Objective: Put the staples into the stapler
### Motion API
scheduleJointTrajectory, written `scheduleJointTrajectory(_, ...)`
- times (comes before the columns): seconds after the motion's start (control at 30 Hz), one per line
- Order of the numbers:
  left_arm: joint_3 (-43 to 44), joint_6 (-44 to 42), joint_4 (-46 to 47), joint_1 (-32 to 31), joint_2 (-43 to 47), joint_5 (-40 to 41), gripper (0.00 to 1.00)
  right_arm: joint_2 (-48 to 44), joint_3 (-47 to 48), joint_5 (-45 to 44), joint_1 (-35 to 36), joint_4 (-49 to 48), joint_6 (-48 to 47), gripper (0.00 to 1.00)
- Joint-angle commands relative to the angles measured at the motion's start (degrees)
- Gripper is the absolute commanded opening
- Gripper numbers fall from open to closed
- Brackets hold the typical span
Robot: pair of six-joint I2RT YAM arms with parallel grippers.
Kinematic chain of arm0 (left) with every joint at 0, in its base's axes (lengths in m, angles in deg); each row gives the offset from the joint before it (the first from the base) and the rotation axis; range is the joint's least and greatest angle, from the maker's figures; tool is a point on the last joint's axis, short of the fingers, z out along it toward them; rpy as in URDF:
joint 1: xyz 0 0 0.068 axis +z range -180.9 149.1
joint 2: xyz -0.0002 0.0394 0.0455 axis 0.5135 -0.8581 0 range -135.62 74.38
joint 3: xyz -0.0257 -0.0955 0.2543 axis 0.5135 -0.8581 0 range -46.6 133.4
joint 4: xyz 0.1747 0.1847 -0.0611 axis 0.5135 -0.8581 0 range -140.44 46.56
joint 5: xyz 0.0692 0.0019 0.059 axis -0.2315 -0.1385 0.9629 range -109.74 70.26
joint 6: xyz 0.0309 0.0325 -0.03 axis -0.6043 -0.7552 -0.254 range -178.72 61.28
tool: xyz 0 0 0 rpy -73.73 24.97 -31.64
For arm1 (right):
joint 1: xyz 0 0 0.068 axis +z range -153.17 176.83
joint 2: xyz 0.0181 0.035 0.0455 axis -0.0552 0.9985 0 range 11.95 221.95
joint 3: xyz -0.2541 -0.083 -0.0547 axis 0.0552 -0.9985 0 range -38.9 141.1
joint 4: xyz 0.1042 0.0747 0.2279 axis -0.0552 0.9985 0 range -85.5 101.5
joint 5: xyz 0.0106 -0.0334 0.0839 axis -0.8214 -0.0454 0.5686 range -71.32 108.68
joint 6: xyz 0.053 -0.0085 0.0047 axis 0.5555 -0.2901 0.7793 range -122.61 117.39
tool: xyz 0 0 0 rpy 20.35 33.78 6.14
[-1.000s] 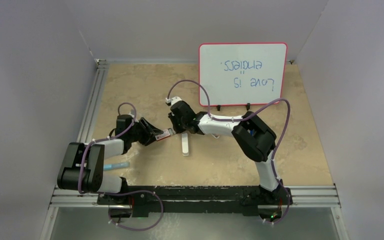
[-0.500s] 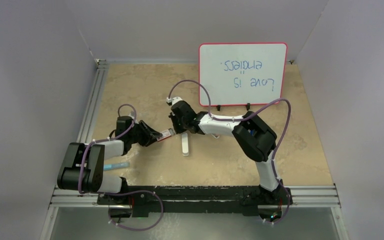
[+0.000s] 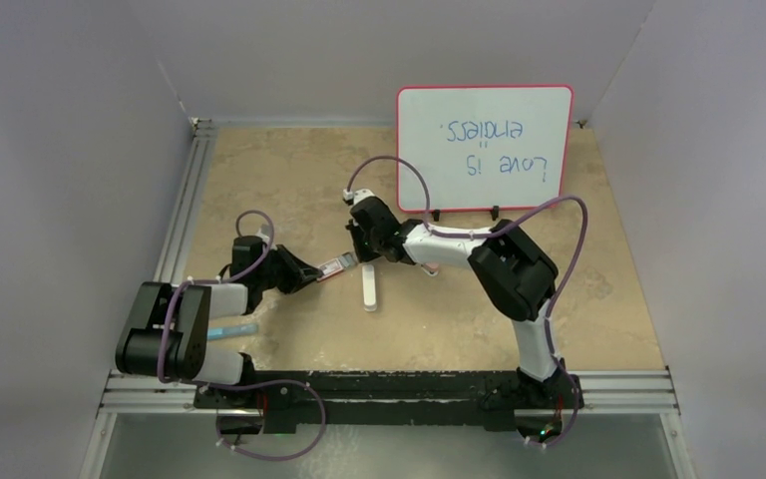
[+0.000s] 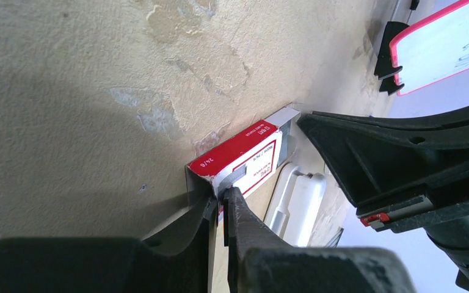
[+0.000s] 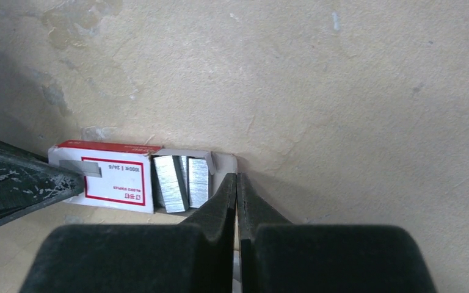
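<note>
Two pincers, both clenched on one small item.

- **Left pincer** [image 4: 221,201]: nipped onto a corner of the small red-and-white cardboard box sleeve [image 4: 239,154], low over the beige mottled table [image 4: 67,91].
- **Right pincer** [image 5: 237,183]: my fingers are pressed together on what looks like the end wall of the pale-grey inner tray [image 5: 221,160]. The tray stands part-way out of the sleeve.
- **Staples:** dark-grey metallic strips of staples [image 5: 180,180] lie in the exposed part of the tray, not yet lifted out.
- **Stapler:** the slim white stapler is on the table, just beside the box. Neither pincer touches it.
- **Other:** a slim light-blue item lies beside my left arm.

**Progress, my estimate:** early. The box is drawn open. I have yet to take out a strip, open the stapler, seat the strip and close it.

**Not determinable:**
- I cannot tell whether the stapler is open.
- I cannot tell how many staples sit inside the sleeve.
- I cannot tell whether the box rests on the table or hangs just above it.
- The thin tray wall between my right fingers is barely visible.
</note>
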Motion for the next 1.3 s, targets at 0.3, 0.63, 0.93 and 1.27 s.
scheduleJointTrajectory(0.3, 1.8, -2.9, -6.1, 0.4, 4.1, 5.6, 0.16, -4.7, -1.6, -4.8, -4.4, -0.9, -0.7, 0.0)
scheduleJointTrajectory(0.63, 5.6, -3.3, -18.1, 0.4, 10.3, 12.3, 0.4, -10.4, -1.2, -3.6, -4.6, -1.8, 0.1, 0.37)
scheduleJointTrajectory(0.93, 8.4, -4.9, -29.5, -0.1, 16.6, 16.1, 0.59, -16.9, -6.7, -4.8, -4.6, -6.2, 1.0, 0.34)
scheduleJointTrajectory(1.27, 9.4, -5.8, -34.5, -10.6, 21.1, 16.3, 0.47, -26.1, -15.9, -3.8, -4.6, -12.8, 2.6, 0.32)
